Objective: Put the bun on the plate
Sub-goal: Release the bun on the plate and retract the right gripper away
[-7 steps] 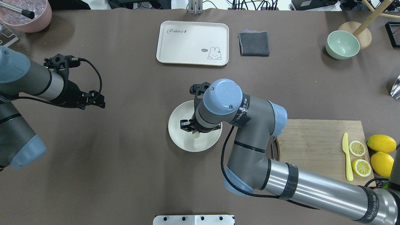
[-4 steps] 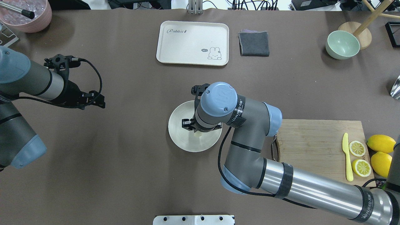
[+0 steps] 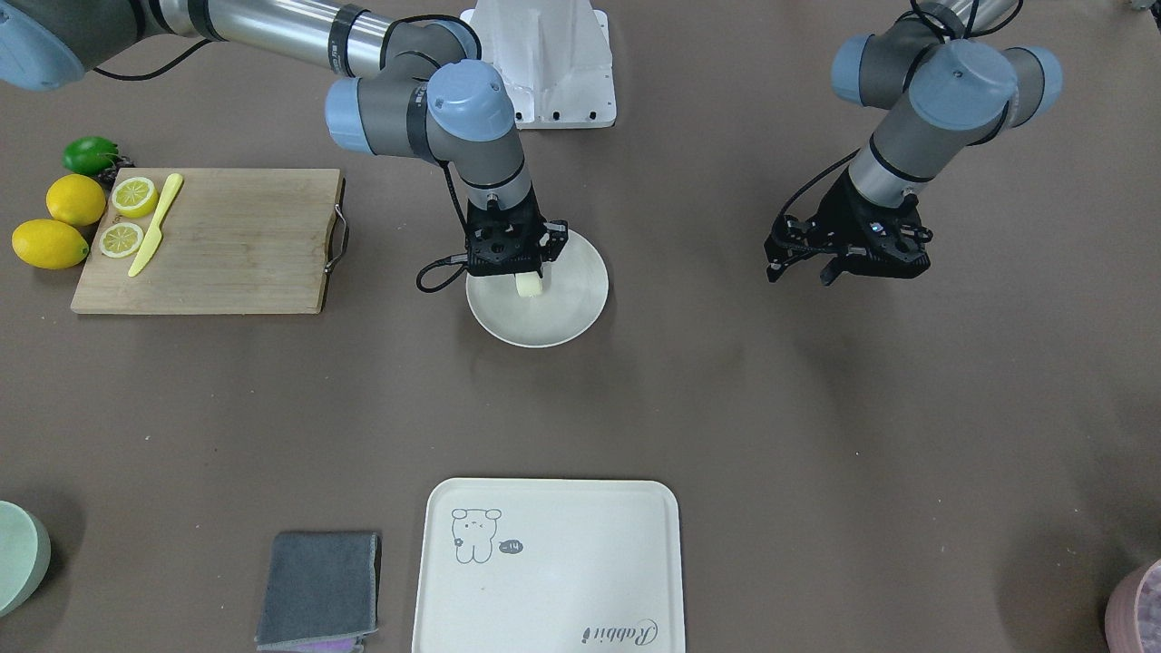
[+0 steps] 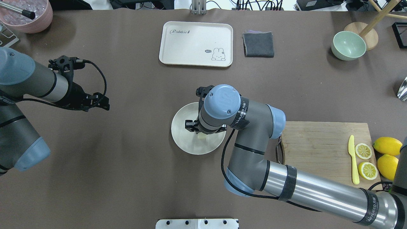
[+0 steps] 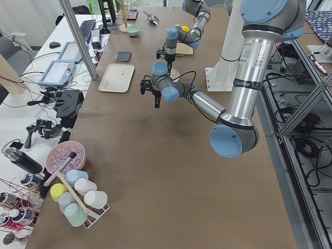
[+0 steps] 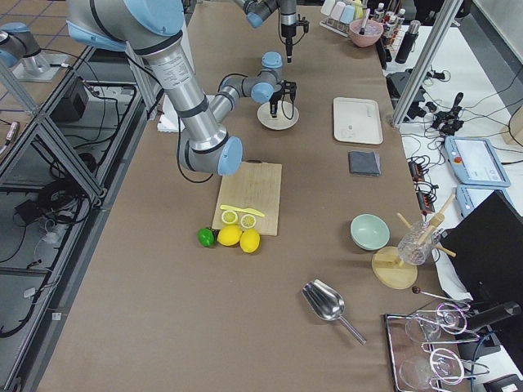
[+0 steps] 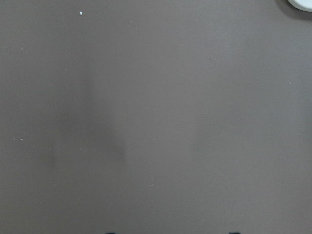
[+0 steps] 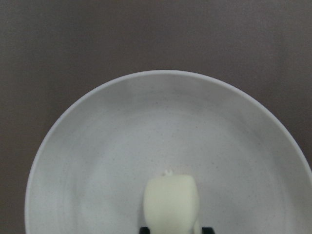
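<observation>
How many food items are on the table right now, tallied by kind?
Pale cream rounded bun: 1
Whole yellow lemons: 2
Cut yellow lemon halves: 2
Round green fruit: 1
Total: 6

Right pincer [image 6: 279,109] low over the round plate [image 6: 288,123], wooden cutting board [image 6: 252,189] well apart.

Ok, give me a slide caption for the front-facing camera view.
Right end effector releases the bun on the plate; left end effector hangs open, aside.
</observation>
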### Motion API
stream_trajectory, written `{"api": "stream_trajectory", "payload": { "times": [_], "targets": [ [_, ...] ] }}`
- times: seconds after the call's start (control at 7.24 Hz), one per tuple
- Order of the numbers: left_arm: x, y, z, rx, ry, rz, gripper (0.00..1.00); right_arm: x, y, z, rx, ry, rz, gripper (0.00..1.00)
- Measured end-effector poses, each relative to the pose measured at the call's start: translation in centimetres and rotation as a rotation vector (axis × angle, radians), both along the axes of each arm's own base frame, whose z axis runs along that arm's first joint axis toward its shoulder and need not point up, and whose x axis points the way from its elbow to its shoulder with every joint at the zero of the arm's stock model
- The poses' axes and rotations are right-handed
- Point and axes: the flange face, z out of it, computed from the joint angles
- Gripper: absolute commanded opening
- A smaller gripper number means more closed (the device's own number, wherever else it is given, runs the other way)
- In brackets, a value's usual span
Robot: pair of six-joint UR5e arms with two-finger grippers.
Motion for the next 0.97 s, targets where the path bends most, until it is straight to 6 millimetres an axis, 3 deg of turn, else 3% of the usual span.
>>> {"api": "stream_trajectory", "payload": {
  "times": [0.28,0.55,0.69,0.97],
  "targets": [
    [0.2,-0.2,-0.2,0.001,0.002,0.001,0.82,0.2,-0.2,-0.1,0.01,-0.005,-0.002,1.0],
    [-0.6,-1.1,-0.5,0.013,0.002,-0.004,0.85,3.4,-3.0,1.3,0.023,-0.046,0.015,1.0],
    [-2.0,-2.1,-0.1,0.037,-0.001,0.014,0.91,6.9,-5.5,3.3,0.032,-0.057,0.003,1.0],
    [-6.8,-4.3,2.0,0.089,-0.008,0.075,0.96,19.1,-10.2,9.8,0.052,-0.056,-0.03,1.0]
  ]
}}
